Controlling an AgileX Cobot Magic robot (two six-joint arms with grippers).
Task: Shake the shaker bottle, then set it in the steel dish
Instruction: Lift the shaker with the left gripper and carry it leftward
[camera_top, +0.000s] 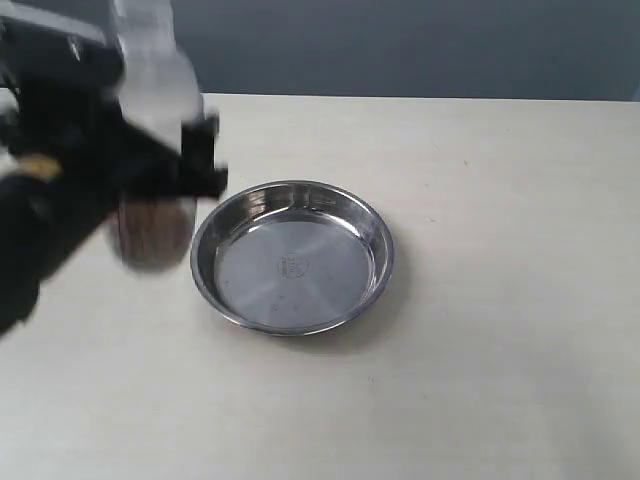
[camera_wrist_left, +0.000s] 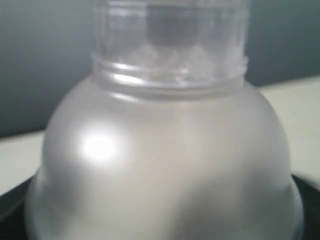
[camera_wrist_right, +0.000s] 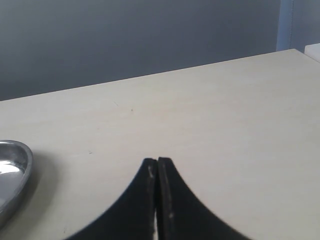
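Two claws, both mine: my left claw (camera_top: 158, 170) is spread wide around the shaker bottle (camera_top: 155, 90), gripping it upright and blurred just beside the steel dish (camera_top: 250, 275). My right claw (camera_wrist_right: 157, 167) is pinched closed, empty, over the table (camera_top: 500, 300).

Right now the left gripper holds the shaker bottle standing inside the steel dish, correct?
Not inside. The left gripper holds the shaker bottle outside the steel dish, to its left in the exterior view, which shows nothing in the dish.
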